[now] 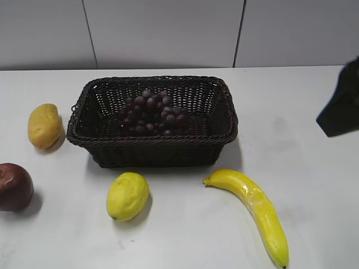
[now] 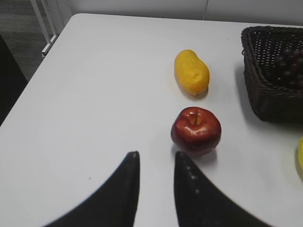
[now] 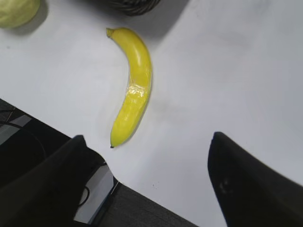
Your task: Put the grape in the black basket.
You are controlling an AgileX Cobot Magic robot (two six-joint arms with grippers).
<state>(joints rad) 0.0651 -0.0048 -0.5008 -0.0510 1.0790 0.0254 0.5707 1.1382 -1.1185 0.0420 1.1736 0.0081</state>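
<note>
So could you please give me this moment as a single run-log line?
dark purple grape bunch: inside dark woven wicker basket | left gripper: narrowly open, empty, near red apple | right gripper: open, empty, above yellow banana

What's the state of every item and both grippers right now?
grape: inside the black basket, resting.
black basket: upright on the table, holding only the grape.
banana: on the table, outside the basket.
lemon: on the table, in front of the basket.
apple: upright, stem up.
mango: lying on the table.
left gripper: empty, fingers slightly apart.
right gripper: open wide, empty.
</note>
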